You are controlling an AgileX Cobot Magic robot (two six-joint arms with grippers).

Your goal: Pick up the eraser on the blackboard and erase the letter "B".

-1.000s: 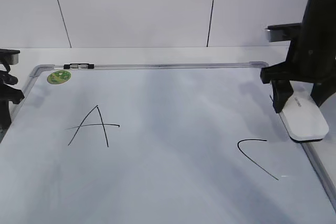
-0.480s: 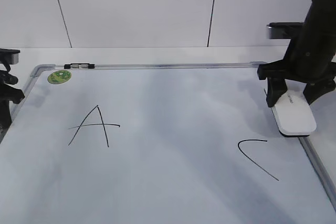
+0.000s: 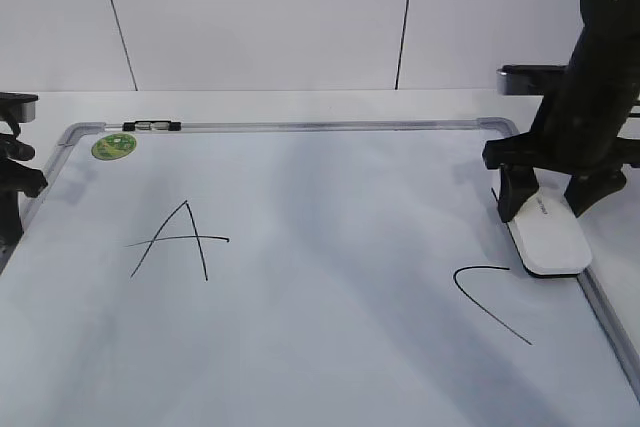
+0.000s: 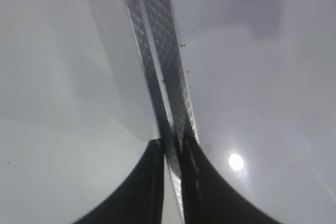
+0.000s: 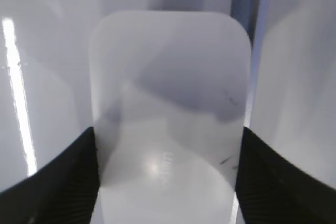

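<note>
White wall panels back the blackboard [image 3: 300, 347], which fills the table. Directly beneath the right gripper [image 3: 545, 209], between its two fingers, lies the eraser [image 3: 545, 239], its long axis running away from the wrist along the board's right frame; the fingers flank its sides, apparently grasping it. No letter "B" shows between the "A" [image 3: 178, 240] and the "C" [image 3: 490, 299], so that job looks done. The right arm stands nearly upright over the eraser. The left gripper [image 4: 170, 153] rests pinched together over the left frame rail.
</note>
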